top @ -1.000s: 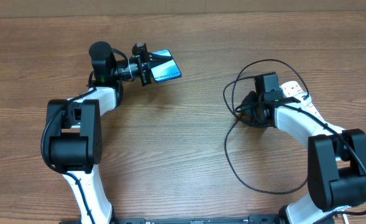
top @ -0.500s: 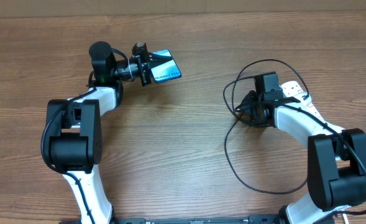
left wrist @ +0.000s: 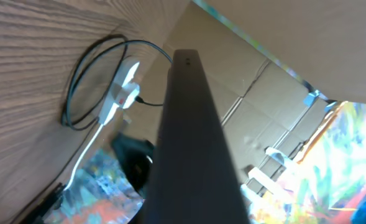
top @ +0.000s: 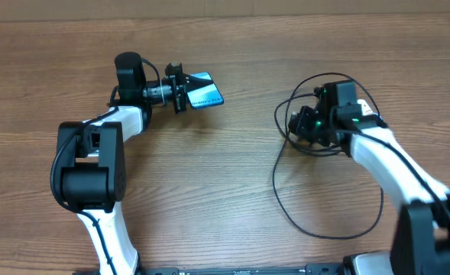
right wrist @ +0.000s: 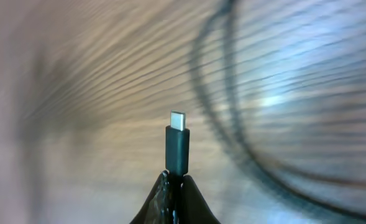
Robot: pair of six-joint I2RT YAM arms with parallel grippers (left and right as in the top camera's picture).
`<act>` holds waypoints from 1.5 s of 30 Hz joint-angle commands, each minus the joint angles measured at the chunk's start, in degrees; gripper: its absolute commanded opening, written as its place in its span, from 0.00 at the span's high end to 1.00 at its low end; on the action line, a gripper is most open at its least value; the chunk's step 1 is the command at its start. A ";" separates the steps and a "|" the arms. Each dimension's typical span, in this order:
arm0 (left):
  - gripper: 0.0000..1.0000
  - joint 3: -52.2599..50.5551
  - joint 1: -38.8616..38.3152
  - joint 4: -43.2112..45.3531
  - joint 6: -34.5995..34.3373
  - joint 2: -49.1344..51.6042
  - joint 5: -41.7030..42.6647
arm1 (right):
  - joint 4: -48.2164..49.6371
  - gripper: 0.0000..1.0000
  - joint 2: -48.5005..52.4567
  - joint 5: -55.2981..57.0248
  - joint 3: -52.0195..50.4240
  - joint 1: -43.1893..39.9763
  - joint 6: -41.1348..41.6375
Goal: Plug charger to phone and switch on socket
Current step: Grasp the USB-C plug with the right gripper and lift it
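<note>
My left gripper (top: pixel 180 87) is shut on the phone (top: pixel 203 90) at the table's back left and holds it off the wood, its lit blue screen tilted. In the left wrist view the phone (left wrist: pixel 189 137) shows edge-on as a dark slab. My right gripper (right wrist: pixel 175 182) is shut on the charger's connector (right wrist: pixel 178 146), whose metal tip points away from the jaws above the table. In the overhead view my right gripper (top: pixel 302 124) sits right of centre amid the black charger cable (top: pixel 278 183), which loops toward the front. The white socket (left wrist: pixel 122 88) shows in the left wrist view; my right arm hides it overhead.
The wooden table (top: pixel 209 191) has brown cardboard along its back edge (top: pixel 286 6). The charger cable's loops lie around and in front of my right arm (top: pixel 385 160). The socket's thick white cord (left wrist: pixel 86 158) runs off from the strip.
My right arm has swung and lifted, carrying the connector a little left. My left gripper has turned the phone slightly and shifted it a little toward the front.
</note>
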 commanded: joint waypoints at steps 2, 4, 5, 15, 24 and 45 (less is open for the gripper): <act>0.96 1.20 -0.48 -0.09 8.11 -0.09 1.53 | -4.81 0.96 -7.80 -12.98 1.68 -0.24 -15.13; 0.96 1.20 -0.48 -0.11 9.42 -0.09 1.57 | -7.28 0.96 -9.60 -16.39 1.66 -0.20 -17.77; 0.96 1.20 -0.48 -0.11 9.84 -0.09 1.73 | -8.68 0.96 -10.34 -18.21 1.66 -0.07 -19.12; 0.96 1.20 -2.21 -0.07 15.93 -0.09 1.88 | -13.81 0.96 -11.15 -27.56 1.53 7.54 -22.60; 0.96 1.20 -2.73 0.35 22.25 -0.09 0.00 | -7.74 0.96 -9.66 -30.25 1.51 15.91 -9.18; 0.96 1.20 -3.67 6.80 23.74 -0.09 5.68 | 5.46 0.96 -0.81 -36.30 1.51 16.39 1.49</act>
